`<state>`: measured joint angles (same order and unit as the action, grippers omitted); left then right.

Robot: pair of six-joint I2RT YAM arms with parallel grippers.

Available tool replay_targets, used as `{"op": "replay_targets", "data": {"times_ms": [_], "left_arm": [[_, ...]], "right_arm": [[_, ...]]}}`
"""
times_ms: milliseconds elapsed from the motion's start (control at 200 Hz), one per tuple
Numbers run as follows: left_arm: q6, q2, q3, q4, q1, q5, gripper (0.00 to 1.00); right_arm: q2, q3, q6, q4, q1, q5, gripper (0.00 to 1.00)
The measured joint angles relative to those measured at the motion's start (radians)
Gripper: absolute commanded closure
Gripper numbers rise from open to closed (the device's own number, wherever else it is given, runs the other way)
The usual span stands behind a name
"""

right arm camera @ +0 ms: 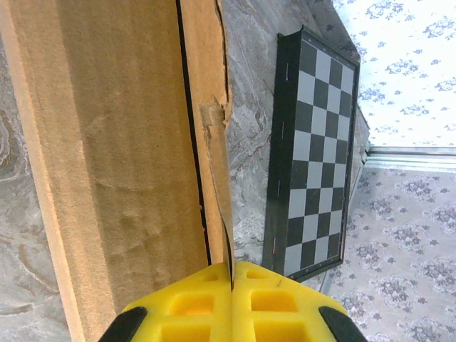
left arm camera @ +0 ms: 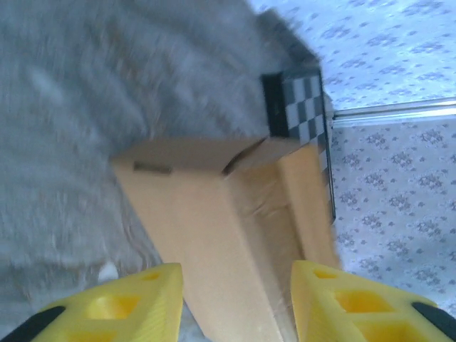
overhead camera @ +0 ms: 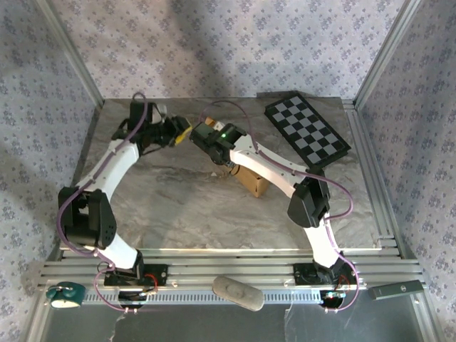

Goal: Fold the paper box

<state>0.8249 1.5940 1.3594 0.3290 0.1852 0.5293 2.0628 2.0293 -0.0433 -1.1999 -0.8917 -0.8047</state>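
The tabletop (overhead camera: 178, 206) is spread beneath both hands, and a checkerboard panel (overhead camera: 306, 130) is seen lying flat beyond and to the right of the right hand (right arm camera: 231, 269). The paper box (overhead camera: 254, 183) is found directly below that hand, resting on the tabletop as a long, partly formed shape, with one end reaching toward the left hand (left arm camera: 237, 274). A thin side flap (right arm camera: 214, 142), ragged along its edge, is pinched between the right hand's fingers, which are pressed together on it. The left hand's fingers (left arm camera: 128, 306) are held apart in the air, short of the box, with none of it between them.

The step is judged to be the raising and tucking of that flap. It is best turned about its crease rather than pulled, since the ragged edge could be ripped further, and the body should be steadied by the left hand so that it is not dragged. The right arm is reached forward and bent down over the box, with its hand pointed steeply at the tabletop. The left arm is curved inward, its hand aimed across at the box.
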Motion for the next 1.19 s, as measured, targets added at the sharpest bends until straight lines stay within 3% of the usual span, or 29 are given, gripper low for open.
{"op": "replay_targets", "data": {"times_ms": [190,535,745,919,1194], "left_arm": [[-0.293,0.095,0.199,0.053,0.001,-0.006,0.64],[-0.724,0.22,0.209,0.042,0.007,0.134,0.57],[-0.855,0.245,0.235,-0.003,0.016,0.214,0.56],[-0.958,0.327,0.312,0.035,0.067,0.211,0.59],[-0.988,0.377,0.351,0.058,0.079,0.195,0.63]], "right_arm": [[-0.038,-0.065,0.042,0.073,0.009,0.0,1.0],[-0.075,-0.114,0.094,0.154,0.055,0.039,1.0],[-0.079,-0.121,0.104,0.165,0.056,0.043,1.0],[-0.079,-0.121,0.105,0.165,0.056,0.043,1.0],[-0.079,-0.121,0.105,0.171,0.058,0.05,1.0]]}}
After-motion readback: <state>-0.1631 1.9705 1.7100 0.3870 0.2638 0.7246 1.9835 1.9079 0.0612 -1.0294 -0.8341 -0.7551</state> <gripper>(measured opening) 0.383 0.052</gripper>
